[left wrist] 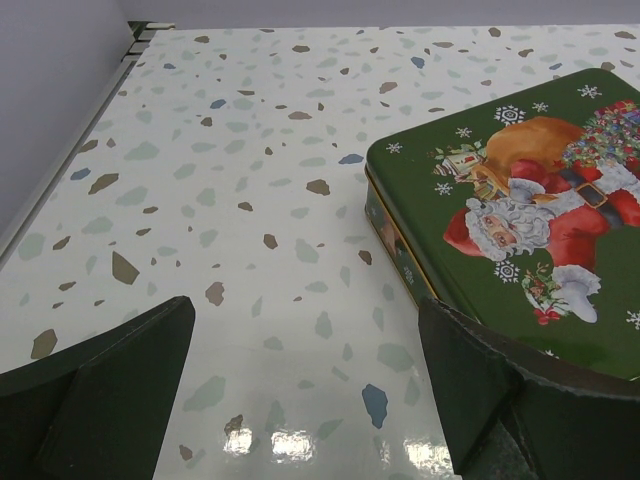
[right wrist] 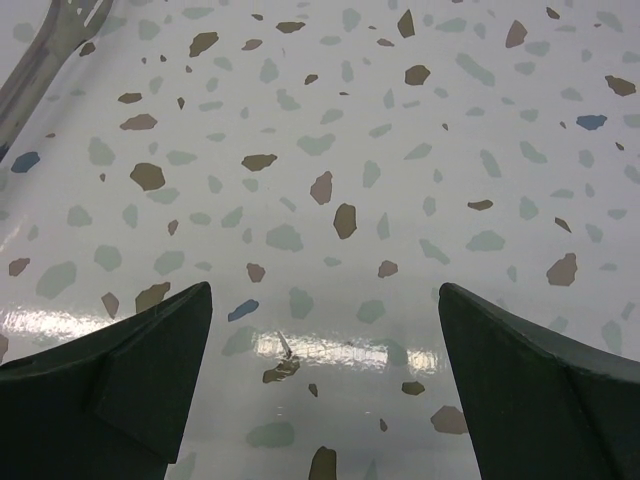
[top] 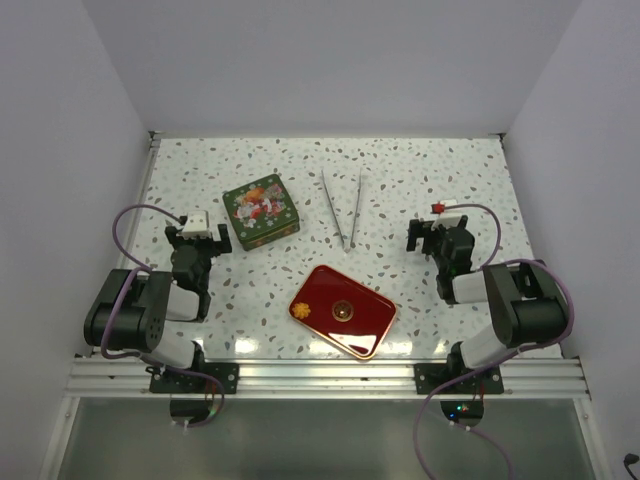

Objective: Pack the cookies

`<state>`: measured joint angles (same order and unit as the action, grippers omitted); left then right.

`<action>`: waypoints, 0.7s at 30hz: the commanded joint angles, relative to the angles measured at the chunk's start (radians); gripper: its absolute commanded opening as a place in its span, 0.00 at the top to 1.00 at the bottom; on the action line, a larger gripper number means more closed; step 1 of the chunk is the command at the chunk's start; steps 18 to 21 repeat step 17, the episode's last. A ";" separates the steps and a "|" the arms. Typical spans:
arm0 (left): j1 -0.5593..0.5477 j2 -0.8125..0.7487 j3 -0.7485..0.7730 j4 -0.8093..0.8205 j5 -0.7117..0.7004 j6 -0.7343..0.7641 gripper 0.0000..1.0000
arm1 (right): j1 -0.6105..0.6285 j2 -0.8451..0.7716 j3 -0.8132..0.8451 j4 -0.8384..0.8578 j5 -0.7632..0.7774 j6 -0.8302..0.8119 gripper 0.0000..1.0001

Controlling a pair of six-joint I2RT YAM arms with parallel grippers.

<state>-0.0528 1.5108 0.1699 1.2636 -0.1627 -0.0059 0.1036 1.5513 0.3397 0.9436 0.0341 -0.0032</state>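
The left claw [left wrist: 305,310] hangs low over the speckled table [top: 430,180] with its jaws spread wide and nothing between them. Just to its right sits one green Christmas tin [top: 260,210], lid on. Further right and closer to the arm bases lies one red tray [top: 365,322], its long axis running from far-left to near-right. It holds the cookies [top: 298,312]: I count two, an orange flower-shaped one by the tray's left corner and a dark round one [top: 343,311] near the middle, though that second could be a mark on the tray. Beyond the tray lies one pair of metal tongs [top: 342,205], long axis pointing away from the arms, joined end nearest the tray. The right claw [right wrist: 325,290] is also wide and empty, over bare table. The cookies lie inward of both claws and back toward the bases; the orange one seems closer to the left arm, which also has the tin beside it
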 commanded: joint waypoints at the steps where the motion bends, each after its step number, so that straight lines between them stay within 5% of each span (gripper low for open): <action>1: -0.002 -0.001 -0.003 0.094 -0.006 0.020 0.00 | -0.004 -0.019 0.007 0.070 0.001 -0.018 0.01; 21: -0.002 -0.001 -0.003 0.094 -0.006 0.020 0.00 | 0.010 -0.019 0.005 0.067 0.020 -0.026 0.01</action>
